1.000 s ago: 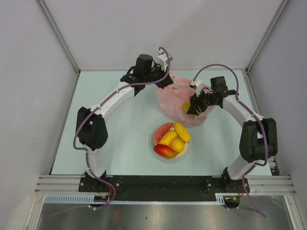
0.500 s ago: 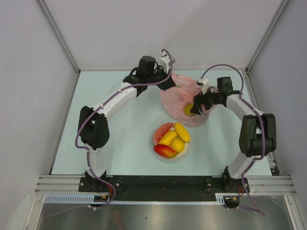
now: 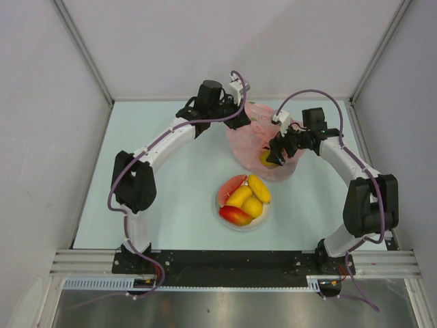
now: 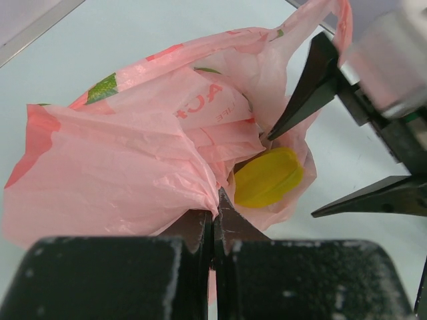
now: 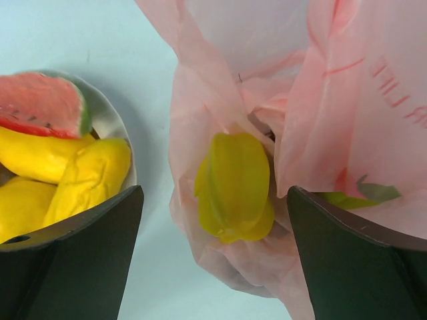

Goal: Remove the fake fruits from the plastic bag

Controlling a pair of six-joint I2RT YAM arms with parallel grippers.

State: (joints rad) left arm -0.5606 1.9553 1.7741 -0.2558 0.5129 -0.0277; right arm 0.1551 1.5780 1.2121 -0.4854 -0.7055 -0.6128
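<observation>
The yellow fruit (image 5: 233,183) lies in the plastic bag (image 4: 120,153) mouth, dead ahead of the released right end effector (image 5: 215,193), long axis across its closing line, while the left end effector (image 4: 215,213) clenches the bag's edge.

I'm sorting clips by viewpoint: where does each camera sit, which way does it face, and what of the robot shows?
Top external: above and behind the arms, looking down on the table; both arms show whole.
Left wrist: on the left arm, looking along the left gripper, shut on the pink bag; the open right gripper shows too.
Right wrist: on the right arm, looking down between its open fingers at bag and plate.
Shared: all three show the yellow fruit in the bag.
</observation>
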